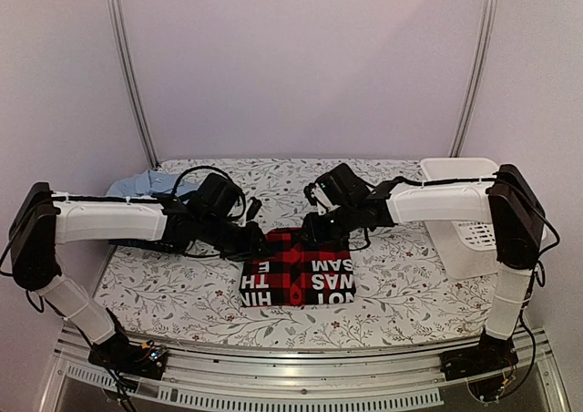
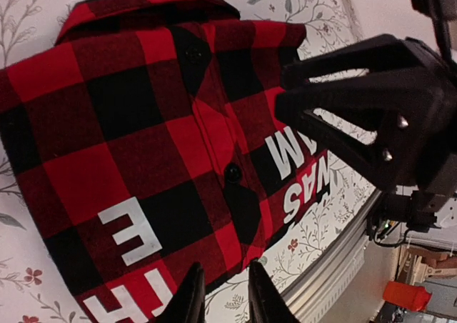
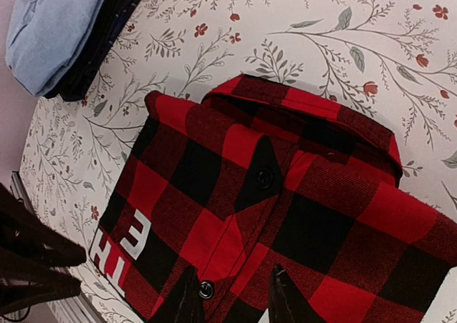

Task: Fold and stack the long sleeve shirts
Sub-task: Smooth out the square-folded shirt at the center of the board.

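Observation:
The red-and-black checked flannel shirt lies folded into a rectangle at the table's middle front, white lettering on black showing. It fills the left wrist view and the right wrist view. My left gripper hovers over its far left corner, open and empty. My right gripper hovers over its far right part, open and empty. The light blue collared shirt lies folded at the back left on the dark navy garment.
A white plastic basket stands at the back right. The floral tablecloth covers the table. The metal front rail runs along the near edge. The two arms meet above the table's middle.

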